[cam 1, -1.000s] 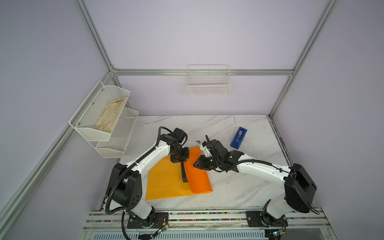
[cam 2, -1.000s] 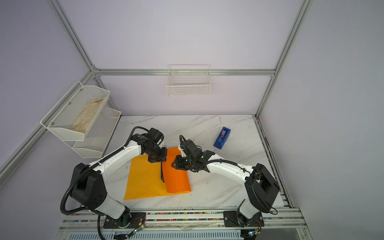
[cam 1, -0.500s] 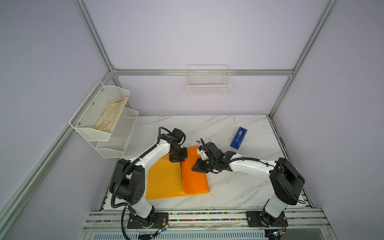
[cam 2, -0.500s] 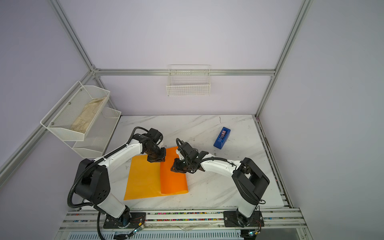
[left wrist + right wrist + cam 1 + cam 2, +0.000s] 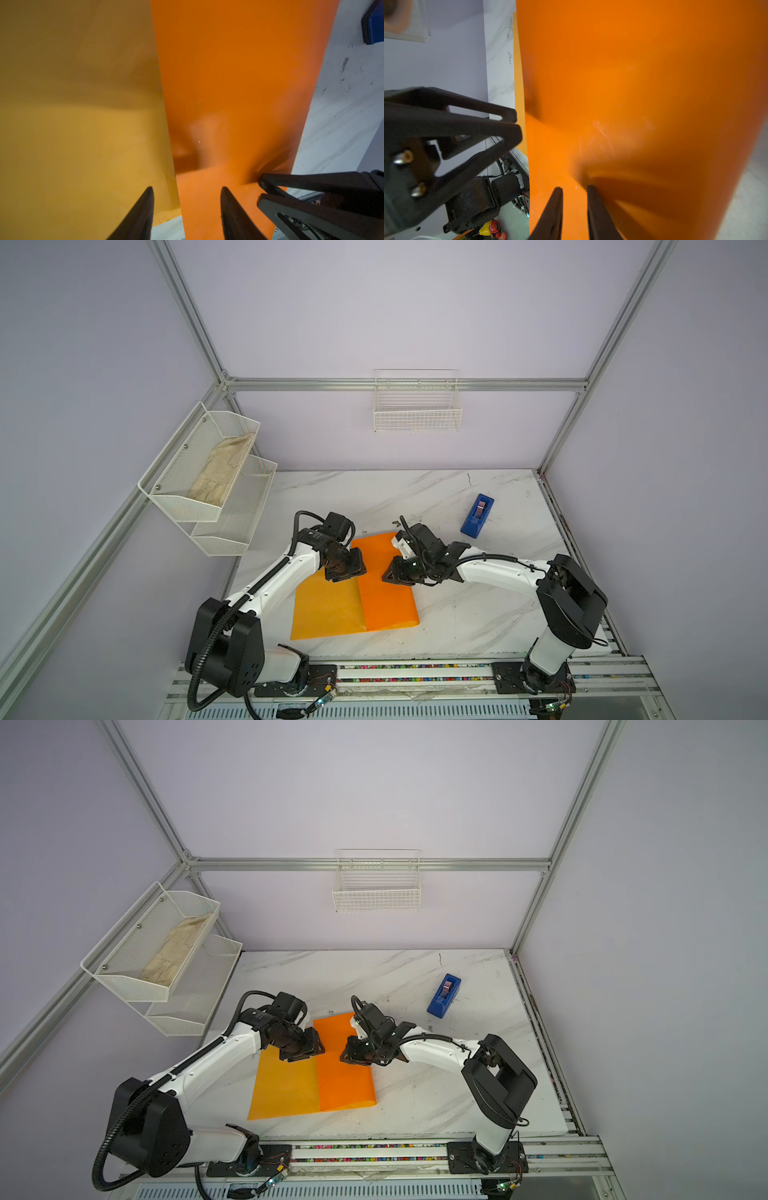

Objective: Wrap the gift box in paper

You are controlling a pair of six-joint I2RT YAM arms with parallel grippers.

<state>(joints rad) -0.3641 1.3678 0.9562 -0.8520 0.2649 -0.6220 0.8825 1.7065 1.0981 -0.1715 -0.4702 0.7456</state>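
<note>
White marble desk (image 5: pixel 457 614): left tool (image 5: pixel 187 188) parted, empty over folded orange-yellow paper sheet (image 5: pixel 386 605), right tool (image 5: pixel 574 187) almost closed, hold unclear, so best press flap flat.

Both top views look steeply down over the whole surface (image 5: pixel 436 497); both wrist views face the paper (image 5: pixel 239 72) closely.
</note>
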